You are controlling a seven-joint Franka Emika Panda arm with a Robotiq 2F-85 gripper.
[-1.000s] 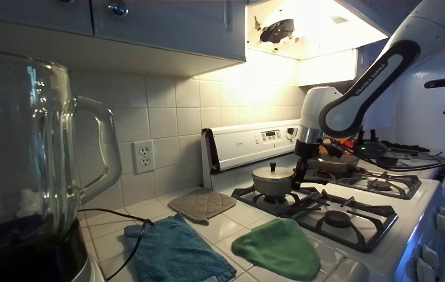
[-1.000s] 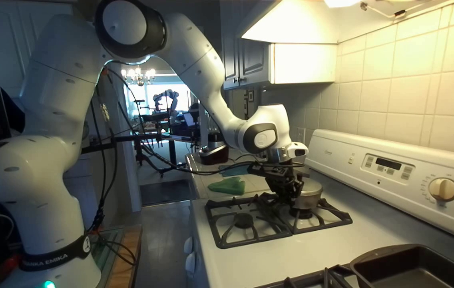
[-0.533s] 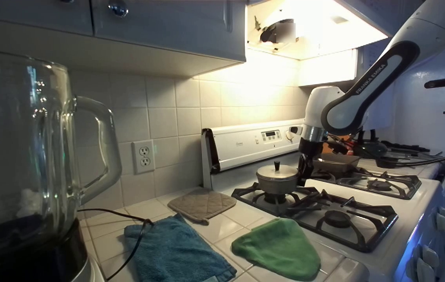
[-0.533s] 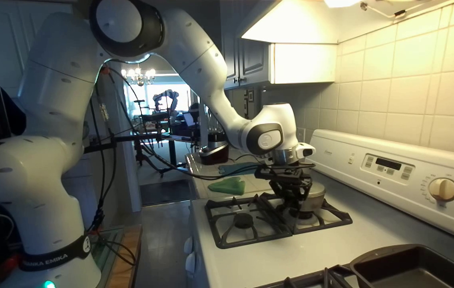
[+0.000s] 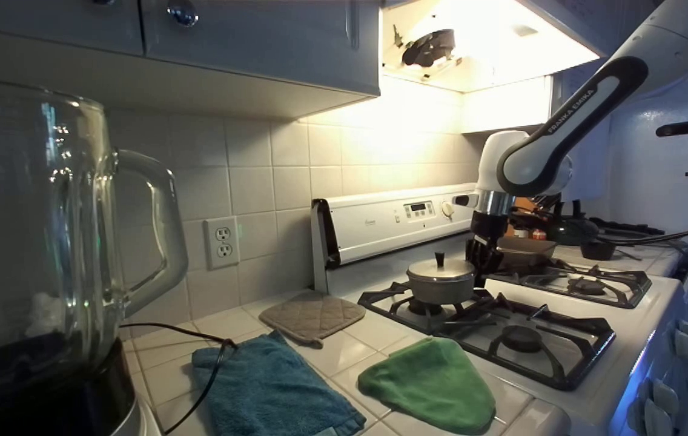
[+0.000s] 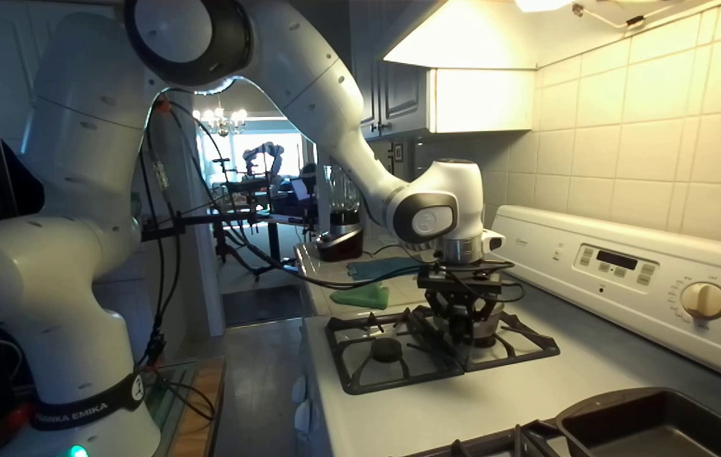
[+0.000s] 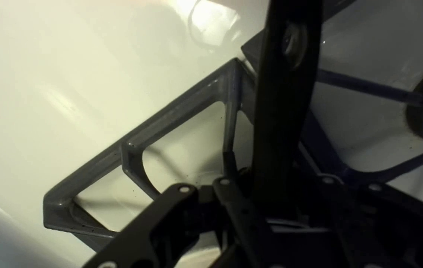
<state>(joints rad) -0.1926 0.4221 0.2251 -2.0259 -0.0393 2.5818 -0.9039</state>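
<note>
the black jointed gripper (image 6: 462, 330) clamps the long black handle (image 7: 286, 96) of the round grey metal pot (image 5: 441, 289), likely its slimmest hold.

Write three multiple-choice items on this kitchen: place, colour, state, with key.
1. Where is the quilted grey-brown fabric potholder?
A) on the white tiled counter
B) on the floor
C) hanging from the wall

2. What colour is the rectangular terry towel crossed by the thin black cable?
A) red
B) yellow
C) blue

3. What state is the round silver metal pot in?
A) overturned
B) covered
C) uncovered

1A: an exterior view shows it there; 2C: its fabric looks blue; 3B: its metal lid sits on top.
</note>
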